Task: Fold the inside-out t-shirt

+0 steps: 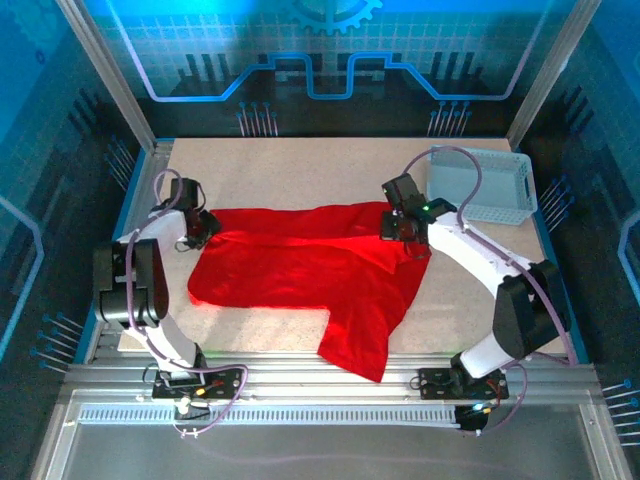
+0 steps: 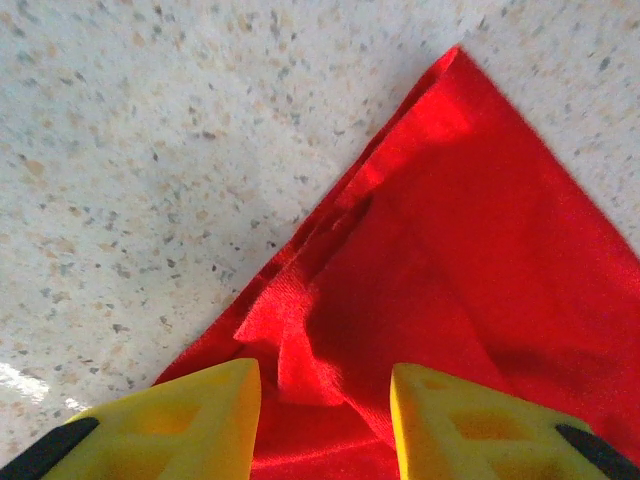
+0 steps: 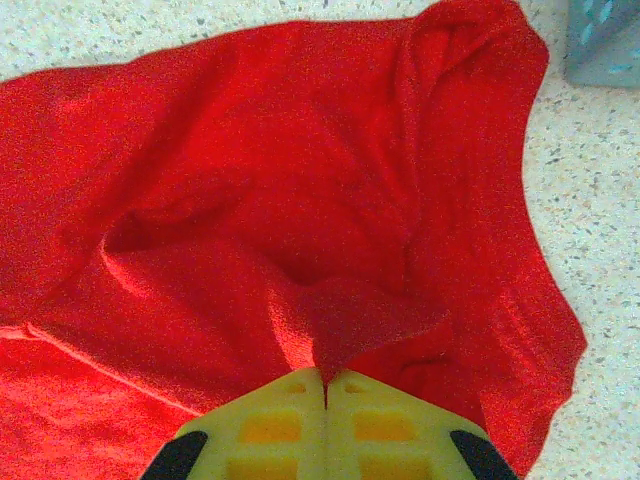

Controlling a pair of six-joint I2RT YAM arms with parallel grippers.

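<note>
**Taking hold for the fold:** A bright red t-shirt [image 1: 300,270] lies spread across the middle of the speckled surface [image 1: 300,165], with one long flap trailing toward the near edge. Two robot arms are working along its far edge.

The step in hand appears to be getting a grip for the first fold. The right gripper [image 3: 325,385] is pinched tight on a small peak of cloth at the shirt's far right. The left gripper [image 2: 325,390] sits at the far left corner. Its yellow fingers [image 2: 190,420] are a moderate way apart and straddle a ridge of bunched cloth that they do not yet clamp.

The next move probably calls for the left gripper to close on that corner and catch every layer. Both arms would then need to lift together and carry the far edge toward the near side, keeping the cloth taut between them. The uneven near flap will likely need squaring up.

The overhead view gives the shirt's whole lopsided outline and shows a light blue mesh basket [image 1: 490,185] at the far right, beside the right arm. The left wrist view adds the stacked, offset edges at the corner. The right wrist view shows the closed pinch and the hollow of slack cloth beyond it.
</note>
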